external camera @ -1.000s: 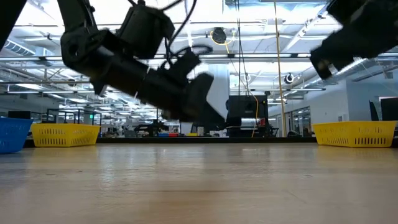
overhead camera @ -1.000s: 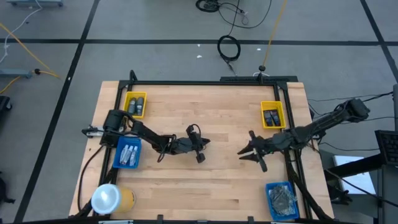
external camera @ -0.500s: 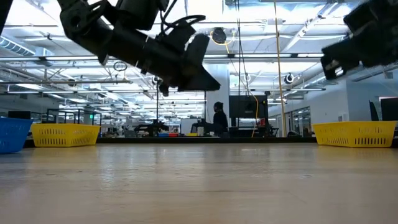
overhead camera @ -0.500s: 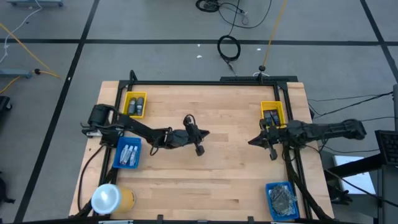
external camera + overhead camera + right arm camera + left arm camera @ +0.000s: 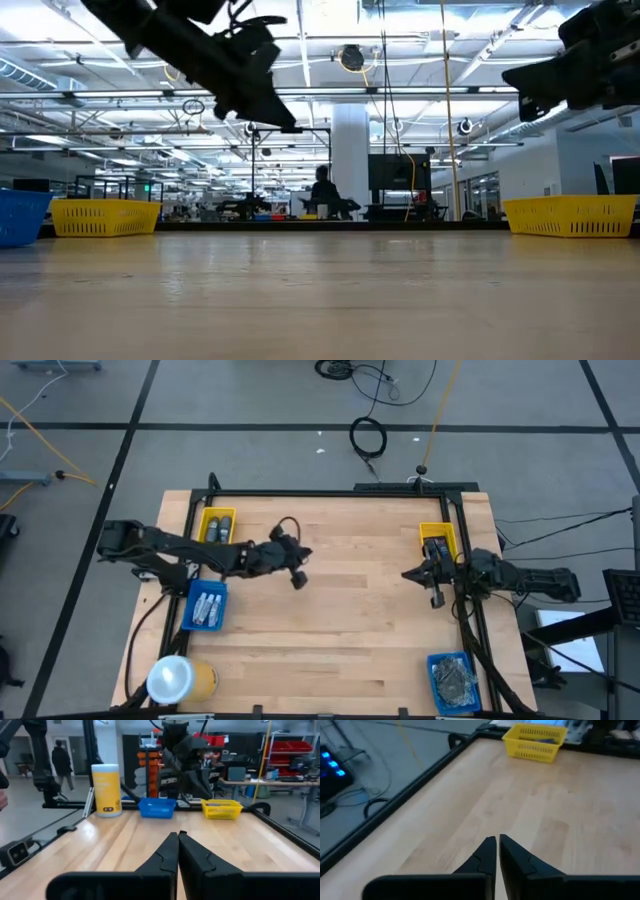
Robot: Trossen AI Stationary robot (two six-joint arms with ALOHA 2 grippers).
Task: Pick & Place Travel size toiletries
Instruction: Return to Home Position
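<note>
High view, unlike low — toiletries [image 5: 208, 607]

Dark bottles [image 5: 219, 529] lie in the upper-left yellow basket [image 5: 203, 530] and the right yellow basket [image 5: 423, 546]. Pale tubes [image 5: 207, 608] fill the left blue basket [image 5: 191, 606], and grey pieces [image 5: 455, 681] the lower-right blue basket [image 5: 432, 682].

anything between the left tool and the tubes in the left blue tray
Nothing visible. The left tool, shut and empty, hangs over bare table, and the wood from there to the tubes holds nothing. Only the low wall of their tray rings them.
</note>
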